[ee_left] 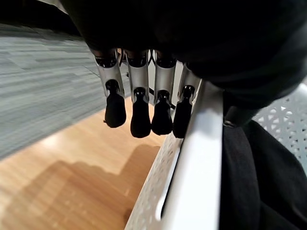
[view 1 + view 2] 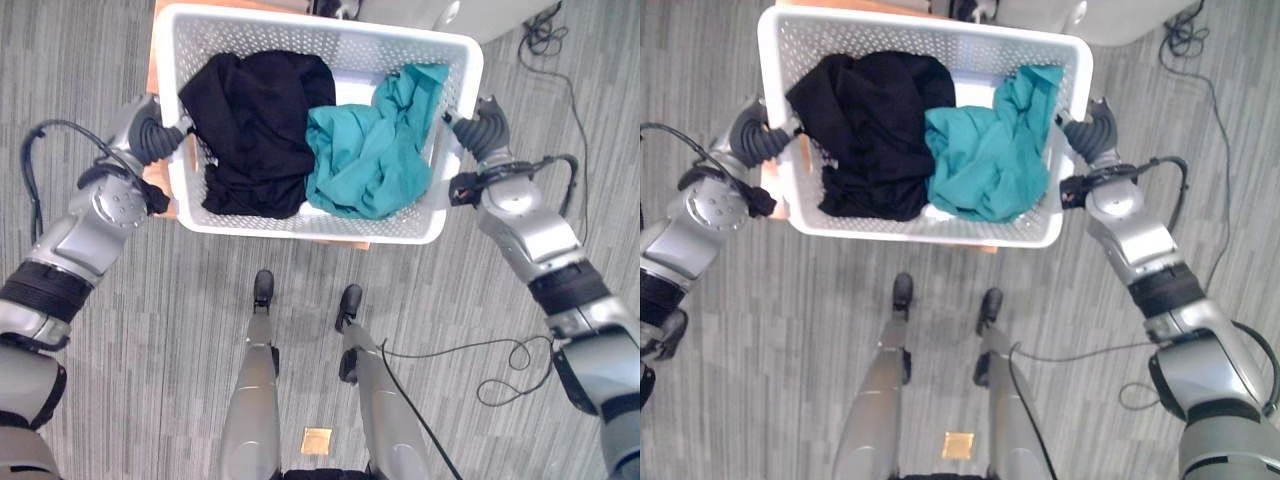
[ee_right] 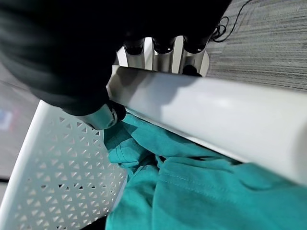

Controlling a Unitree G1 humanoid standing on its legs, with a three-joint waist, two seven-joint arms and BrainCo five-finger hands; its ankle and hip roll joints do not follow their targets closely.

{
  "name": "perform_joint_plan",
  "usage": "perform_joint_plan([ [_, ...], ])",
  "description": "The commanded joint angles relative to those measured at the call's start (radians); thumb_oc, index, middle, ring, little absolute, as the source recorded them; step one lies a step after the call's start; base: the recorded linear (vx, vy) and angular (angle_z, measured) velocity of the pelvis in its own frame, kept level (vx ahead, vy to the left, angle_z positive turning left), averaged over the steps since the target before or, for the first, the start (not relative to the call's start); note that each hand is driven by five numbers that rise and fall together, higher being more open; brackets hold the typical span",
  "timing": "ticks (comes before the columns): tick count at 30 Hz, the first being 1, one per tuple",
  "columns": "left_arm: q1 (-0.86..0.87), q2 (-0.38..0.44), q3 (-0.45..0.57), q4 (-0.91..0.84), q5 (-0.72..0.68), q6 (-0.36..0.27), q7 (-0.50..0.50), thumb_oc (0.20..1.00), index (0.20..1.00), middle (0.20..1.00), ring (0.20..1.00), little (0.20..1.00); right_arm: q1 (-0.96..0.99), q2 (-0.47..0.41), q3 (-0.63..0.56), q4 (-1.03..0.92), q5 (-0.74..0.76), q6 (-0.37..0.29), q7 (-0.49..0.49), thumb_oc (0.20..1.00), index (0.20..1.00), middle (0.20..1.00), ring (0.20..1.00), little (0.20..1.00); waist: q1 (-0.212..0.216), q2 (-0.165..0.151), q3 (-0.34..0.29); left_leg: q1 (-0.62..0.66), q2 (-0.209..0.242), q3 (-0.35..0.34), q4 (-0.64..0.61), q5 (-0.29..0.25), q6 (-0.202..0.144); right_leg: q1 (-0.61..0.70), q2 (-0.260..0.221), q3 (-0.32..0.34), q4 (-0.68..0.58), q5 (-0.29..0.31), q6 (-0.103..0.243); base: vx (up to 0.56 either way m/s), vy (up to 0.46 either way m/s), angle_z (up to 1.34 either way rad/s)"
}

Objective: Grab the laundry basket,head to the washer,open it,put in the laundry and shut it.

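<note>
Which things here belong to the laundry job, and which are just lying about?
Job: white basket, black clothes, teal clothes, left robot hand at the basket's left rim, right robot hand clamped on the right rim.

Lying about: wooden table under the basket, small square tag on the carpet.

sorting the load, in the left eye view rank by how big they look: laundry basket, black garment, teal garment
1. laundry basket
2. black garment
3. teal garment
The two garments look close in size; black seems slightly larger.
</note>
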Motion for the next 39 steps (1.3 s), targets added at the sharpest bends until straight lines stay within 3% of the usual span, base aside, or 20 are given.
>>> perform_joint_plan([
  [1, 0.009, -0.067, 0.014, -0.093, 0.075, -0.082, -0.011, 0.200, 0.200, 0.200, 0.200, 0.200, 0.002, -0.047, -0.028, -0.194, 0.040, -0.159, 0.081, 0.200, 0.200, 0.200, 0.200, 0.200, -0.017, 0.022, -0.088, 0.055, 0.064, -0.057, 0.013, -0.105, -0.009, 0.073, -0.073, -0.053, 0.060, -0.118, 0.068, 0.04, -0.028, -0.02],
  [5, 0.103, -0.128, 0.056, -0.144, 0.087, -0.081, -0.036, 0.200, 0.200, 0.200, 0.200, 0.200, 0.194, -0.071, -0.098, -0.261, 0.070, -0.149, 0.127, 0.200, 0.200, 0.200, 0.200, 0.200, -0.039, 0.016, -0.127, 0.133, 0.061, -0.043, 0.058, -0.160, 0.002, 0.146, -0.078, -0.031, 0.074, -0.130, 0.067, 0.09, -0.001, -0.09],
  [11, 0.167, -0.193, 0.084, -0.164, 0.076, -0.085, -0.060, 0.200, 0.200, 0.200, 0.200, 0.200, 0.369, -0.076, -0.177, -0.303, 0.081, -0.132, 0.171, 0.200, 0.200, 0.200, 0.200, 0.200, -0.058, 0.016, -0.168, 0.211, 0.050, -0.037, 0.074, -0.195, 0.011, 0.233, -0.088, -0.019, 0.061, -0.133, 0.074, 0.11, 0.055, 0.00],
  [15, 0.222, -0.257, 0.098, -0.192, 0.081, -0.085, -0.102, 0.200, 0.200, 0.200, 0.200, 0.200, 0.578, -0.080, -0.284, -0.347, 0.084, -0.109, 0.231, 0.200, 0.200, 0.200, 0.200, 0.200, -0.091, 0.019, -0.222, 0.288, 0.022, -0.026, 0.140, -0.269, 0.031, 0.323, -0.105, 0.004, 0.058, -0.142, 0.084, 0.12, 0.140, -0.05],
  [20, 0.255, -0.278, 0.099, -0.221, 0.095, -0.078, -0.145, 0.200, 0.200, 0.200, 0.200, 0.200, 0.766, -0.056, -0.393, -0.367, 0.092, -0.084, 0.273, 0.200, 0.200, 0.200, 0.200, 0.200, -0.104, 0.020, -0.273, 0.352, -0.002, 0.000, 0.188, -0.335, 0.055, 0.403, -0.128, 0.023, 0.029, -0.125, 0.106, 0.08, 0.172, -0.16],
  [22, 0.260, -0.297, 0.099, -0.214, 0.104, -0.073, -0.152, 0.200, 0.200, 0.200, 0.200, 0.200, 0.836, -0.022, -0.429, -0.374, 0.090, -0.075, 0.287, 0.200, 0.200, 0.200, 0.200, 0.200, -0.114, 0.023, -0.295, 0.376, -0.018, 0.018, 0.200, -0.360, 0.070, 0.422, -0.145, 0.037, 0.012, -0.092, 0.122, 0.02, 0.248, -0.15],
  [23, 0.262, -0.315, 0.099, -0.204, 0.111, -0.066, -0.160, 0.200, 0.200, 0.200, 0.200, 0.200, 0.888, 0.007, -0.463, -0.374, 0.089, -0.068, 0.286, 0.200, 0.200, 0.200, 0.200, 0.200, -0.125, 0.026, -0.310, 0.388, -0.040, 0.035, 0.211, -0.380, 0.088, 0.426, -0.167, 0.052, 0.001, -0.044, 0.141, -0.01, 0.164, -0.28],
  [24, 0.261, -0.316, 0.097, -0.204, 0.112, -0.066, -0.160, 0.200, 0.200, 0.200, 0.200, 0.200, 0.892, 0.008, -0.465, -0.377, 0.089, -0.067, 0.286, 0.200, 0.200, 0.200, 0.200, 0.200, -0.122, 0.025, -0.310, 0.388, -0.041, 0.037, 0.213, -0.381, 0.089, 0.427, -0.168, 0.054, -0.001, -0.042, 0.143, -0.04, 0.277, -0.37],
  [27, 0.267, -0.350, 0.098, -0.182, 0.121, -0.063, -0.165, 0.200, 0.200, 0.200, 0.200, 0.200, 0.950, 0.070, -0.496, -0.385, 0.083, -0.059, 0.286, 0.200, 0.200, 0.200, 0.200, 0.200, -0.140, 0.034, -0.315, 0.405, -0.091, 0.082, 0.216, -0.407, 0.127, 0.404, -0.215, 0.097, -0.017, 0.093, 0.181, -0.10, 0.285, -0.29],
  [28, 0.267, -0.355, 0.101, -0.173, 0.127, -0.066, -0.164, 0.200, 0.200, 0.200, 0.200, 0.200, 0.952, 0.093, -0.498, -0.380, 0.079, -0.059, 0.282, 0.200, 0.200, 0.200, 0.200, 0.200, -0.142, 0.035, -0.318, 0.401, -0.108, 0.104, 0.212, -0.405, 0.136, 0.378, -0.239, 0.109, -0.029, 0.172, 0.196, -0.19, 0.313, -0.49],
  [29, 0.270, -0.356, 0.107, -0.172, 0.131, -0.067, -0.162, 0.200, 0.200, 0.200, 0.200, 0.200, 0.954, 0.115, -0.494, -0.379, 0.076, -0.056, 0.282, 0.200, 0.200, 0.200, 0.200, 0.200, -0.150, 0.043, -0.317, 0.406, -0.113, 0.123, 0.203, -0.401, 0.142, 0.357, -0.249, 0.103, -0.030, 0.202, 0.196, -0.20, 0.274, -0.78],
  [30, 0.269, -0.358, 0.110, -0.169, 0.141, -0.066, -0.158, 0.200, 0.200, 0.200, 0.200, 0.200, 0.960, 0.132, -0.491, -0.379, 0.071, -0.054, 0.283, 0.200, 0.200, 0.200, 0.200, 0.200, -0.154, 0.053, -0.310, 0.412, -0.110, 0.142, 0.189, -0.394, 0.149, 0.337, -0.246, 0.089, -0.028, 0.189, 0.192, -0.19, 0.280, -0.77],
  [34, 0.262, -0.347, 0.115, -0.167, 0.160, -0.059, -0.157, 0.200, 0.200, 0.200, 0.200, 0.200, 0.961, 0.197, -0.459, -0.339, 0.059, -0.067, 0.274, 0.200, 0.200, 0.200, 0.200, 0.200, -0.112, 0.093, -0.305, 0.441, -0.091, 0.234, 0.131, -0.353, 0.171, 0.366, -0.203, -0.074, 0.127, -0.031, 0.148, -0.18, 0.231, -1.21],
  [36, 0.278, -0.325, 0.137, -0.170, 0.162, -0.047, -0.165, 0.200, 0.200, 0.200, 0.200, 0.200, 0.962, 0.227, -0.447, -0.320, 0.050, -0.063, 0.274, 0.200, 0.200, 0.200, 0.200, 0.200, -0.087, 0.099, -0.319, 0.464, -0.081, 0.274, 0.105, -0.354, 0.172, 0.402, -0.174, -0.124, 0.225, -0.130, 0.145, -0.09, 0.099, -1.18],
  [39, 0.300, -0.295, 0.172, -0.172, 0.160, -0.039, -0.164, 0.200, 0.200, 0.200, 0.200, 0.200, 0.957, 0.259, -0.435, -0.296, 0.041, -0.062, 0.275, 0.200, 0.200, 0.200, 0.200, 0.200, -0.055, 0.088, -0.352, 0.456, -0.073, 0.349, 0.090, -0.339, 0.178, 0.482, -0.160, -0.186, 0.286, -0.183, 0.135, -0.19, 0.010, -1.06],
])
